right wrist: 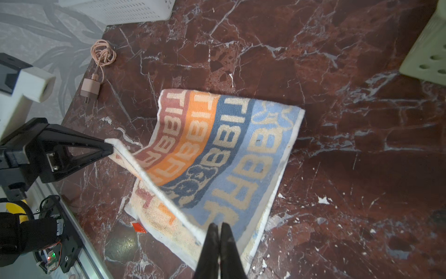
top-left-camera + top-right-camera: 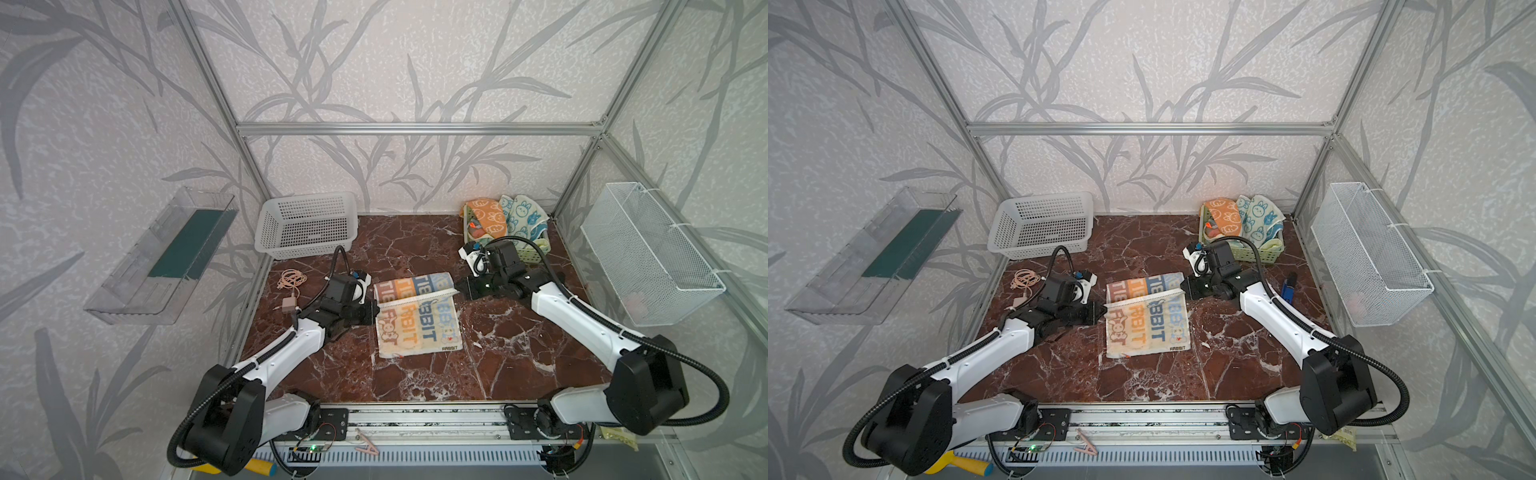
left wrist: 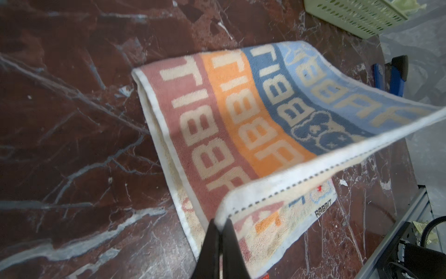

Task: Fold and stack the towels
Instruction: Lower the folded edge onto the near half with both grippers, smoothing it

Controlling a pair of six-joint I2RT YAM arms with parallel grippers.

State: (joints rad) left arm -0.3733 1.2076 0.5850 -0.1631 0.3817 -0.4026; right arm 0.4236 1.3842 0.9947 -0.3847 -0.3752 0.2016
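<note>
1. The left gripper (image 3: 219, 223) is pinching, jaws closed, one corner of the white stitched hem (image 3: 313, 174) of the orange-and-blue lettered terry towel (image 3: 241, 108).
2. The right gripper (image 1: 219, 227) is clamping shut on the opposite corner of that hem, so the hem is stretching almost straight between the two grippers.
3. The step in hand is, by the look of it, the first half-fold. To do it well, both grippers should be travelling together toward the towel's near edge at equal height, with the hem taut.
4. They should be lowering until the held corners are sitting over the near corners, and letting go only once the hem is resting on the layer below.
5. If one side is leading, the fold will likely be landing skewed. A pull that is too low may be dragging the bottom layer along.
6. In both top views the towel (image 2: 415, 328) is lying mid-table on the dark red marble tabletop (image 2: 415, 382), between the two arms. Its near half is lying flat, while its far half is being held doubled back above it, with the rounded crease resting on the far side.
7. Farther out, an orange rabbit-printed towel (image 2: 488, 216) and a white towel with blue rabbits (image 2: 521, 214) are draping out of a pale green perforated plastic basket (image 2: 1266, 251) in the far right corner, well apart from both grippers.
8. A white perforated plastic basket (image 2: 307, 226) is standing at the far left. No folded stack is showing, so most of the task is probably remaining.
</note>
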